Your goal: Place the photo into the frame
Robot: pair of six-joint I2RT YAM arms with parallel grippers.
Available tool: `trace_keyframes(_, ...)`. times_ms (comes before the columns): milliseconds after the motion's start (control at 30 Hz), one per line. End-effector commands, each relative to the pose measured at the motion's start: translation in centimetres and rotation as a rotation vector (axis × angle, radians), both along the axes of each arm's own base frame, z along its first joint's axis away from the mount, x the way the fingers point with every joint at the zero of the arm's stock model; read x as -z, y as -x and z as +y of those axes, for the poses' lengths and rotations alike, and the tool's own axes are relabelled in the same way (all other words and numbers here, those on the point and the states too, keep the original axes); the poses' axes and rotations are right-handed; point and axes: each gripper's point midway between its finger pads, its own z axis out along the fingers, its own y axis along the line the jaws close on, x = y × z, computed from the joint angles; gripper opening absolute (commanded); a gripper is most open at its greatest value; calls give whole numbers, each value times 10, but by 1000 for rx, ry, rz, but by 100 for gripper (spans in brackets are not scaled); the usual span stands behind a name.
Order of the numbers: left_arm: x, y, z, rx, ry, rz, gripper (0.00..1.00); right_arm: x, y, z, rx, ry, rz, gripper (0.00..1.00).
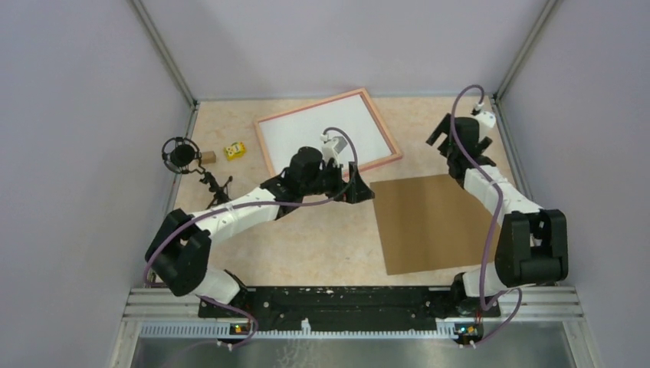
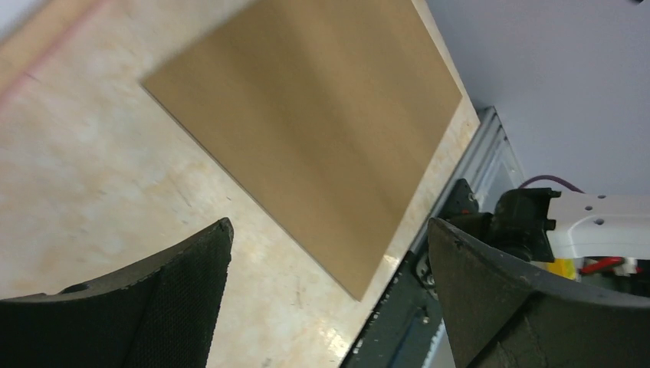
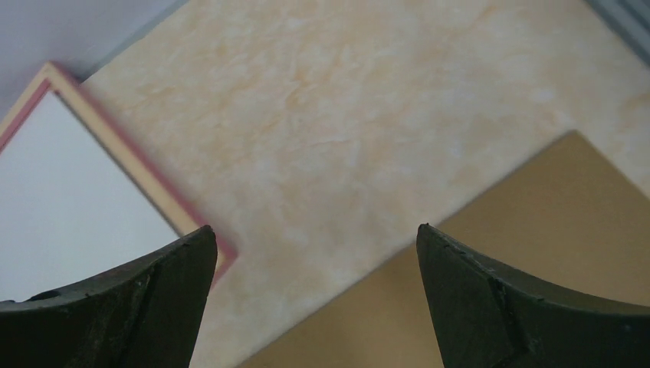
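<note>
The salmon-pink frame (image 1: 381,126) lies flat at the back middle of the table. A plain white sheet (image 1: 322,130) fills its opening; it looks like the photo with its white back up, and no printed side shows. My left gripper (image 1: 360,190) hovers open and empty just past the frame's near rail, beside the cardboard's left corner. The left wrist view shows that gripper (image 2: 329,222) with wide-apart jaws. My right gripper (image 1: 444,136) is open and empty to the right of the frame. Its wrist view shows the gripper (image 3: 315,228) above bare table, between the frame's corner (image 3: 130,146) and the cardboard.
A flat brown cardboard board (image 1: 433,222) lies right of centre; it also fills much of the left wrist view as cardboard (image 2: 306,115). A black round microphone (image 1: 181,153), a small brown cube (image 1: 208,156) and a yellow block (image 1: 234,150) sit at the back left. Walls enclose three sides.
</note>
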Motion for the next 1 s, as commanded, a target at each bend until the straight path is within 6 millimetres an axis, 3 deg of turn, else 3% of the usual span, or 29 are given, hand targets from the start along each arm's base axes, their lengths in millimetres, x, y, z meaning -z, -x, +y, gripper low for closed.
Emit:
trace_keyframes(0, 20, 27, -31, -22, 90, 178, 99, -9, 33, -71, 151, 62, 58, 99)
trace_keyframes(100, 53, 36, -44, -85, 48, 303, 99, 6, 49, -118, 229, -15, 54, 99)
trace_keyframes(200, 74, 45, -57, -114, 29, 374, 99, 26, 62, -149, 270, -104, 76, 99)
trace_keyframes(300, 86, 45, -67, -144, 7, 404, 99, 46, 70, -167, 308, -142, 121, 99)
trace_keyframes(533, 113, 44, -72, -227, -14, 482, 99, 78, 80, -192, 383, -103, 223, 99)
trace_keyframes(733, 115, 43, -71, -264, -11, 472, 99, 96, 80, -204, 396, -117, 272, 99)
trace_keyframes(967, 116, 33, -72, -282, -6, 415, 99, 108, 72, -201, 369, -159, 290, 99)
